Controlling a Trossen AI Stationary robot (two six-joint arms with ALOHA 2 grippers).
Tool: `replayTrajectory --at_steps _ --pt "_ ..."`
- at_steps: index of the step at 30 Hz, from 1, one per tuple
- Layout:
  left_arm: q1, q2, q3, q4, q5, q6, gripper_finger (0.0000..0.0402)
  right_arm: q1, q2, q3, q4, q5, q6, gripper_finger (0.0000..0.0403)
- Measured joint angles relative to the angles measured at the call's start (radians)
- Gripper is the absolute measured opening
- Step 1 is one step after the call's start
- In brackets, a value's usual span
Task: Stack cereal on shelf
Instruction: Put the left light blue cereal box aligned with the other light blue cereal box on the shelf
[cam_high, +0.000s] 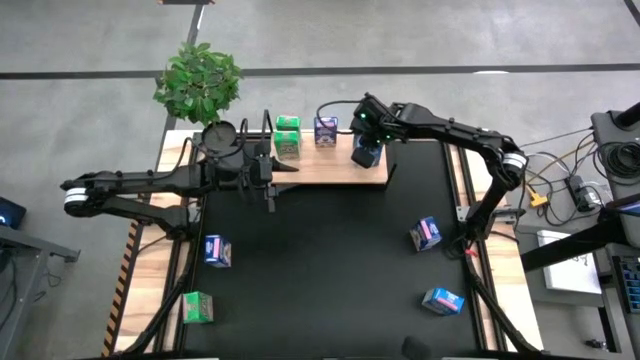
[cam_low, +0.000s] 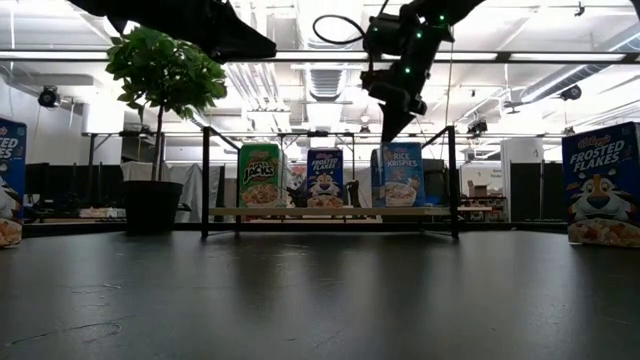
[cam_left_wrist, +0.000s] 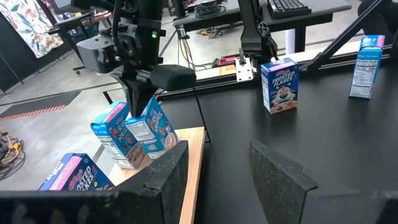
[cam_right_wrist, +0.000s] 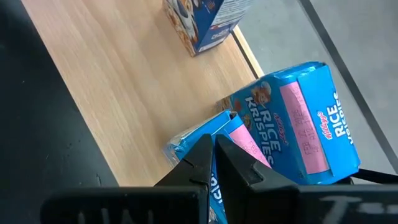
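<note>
R hand (cam_high: 366, 143) over the right end of the shelf (cam_high: 340, 172), fingers nearly together, pushing against a blue Rice Krispies carton (cam_right_wrist: 205, 155) that stands on the board. Second Rice Krispies carton (cam_right_wrist: 298, 124) just beside it, touching or nearly so, toward the shelf's back edge.

Also on shelf: green Apple Jacks carton (cam_high: 287, 136) at left-centre with another green one behind it, Frosted Flakes carton (cam_high: 326, 130) mid-board; well apart from the green ones. Low view shows all upright.

L hand (cam_high: 270, 190) at the shelf's left front edge, fingers half open, holding nothing.

Loose cartons on the black worktop (cam_high: 320, 260): blue one (cam_high: 217, 251) front-left, green one (cam_high: 198, 307) near left corner, two blue (cam_high: 426, 234) and (cam_high: 442, 300) at right.

Potted plant (cam_high: 200, 85) behind the shelf's left end.
</note>
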Motion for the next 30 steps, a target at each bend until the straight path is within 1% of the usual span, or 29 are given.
replayTrajectory --at_steps 11,19,30 --pt "0.0 0.0 0.0 -0.001 0.0 0.0 0.0152 0.0 -0.034 0.035 -0.009 0.001 -0.015 0.0012" --pt "0.0 0.0 0.0 -0.009 0.0 -0.004 0.0152 -0.001 -0.04 0.057 -0.16 0.002 -0.048 0.0012" --pt "0.0 0.0 0.0 -0.01 0.0 -0.004 0.0152 -0.001 -0.038 -0.023 -0.034 0.008 -0.049 0.0012"
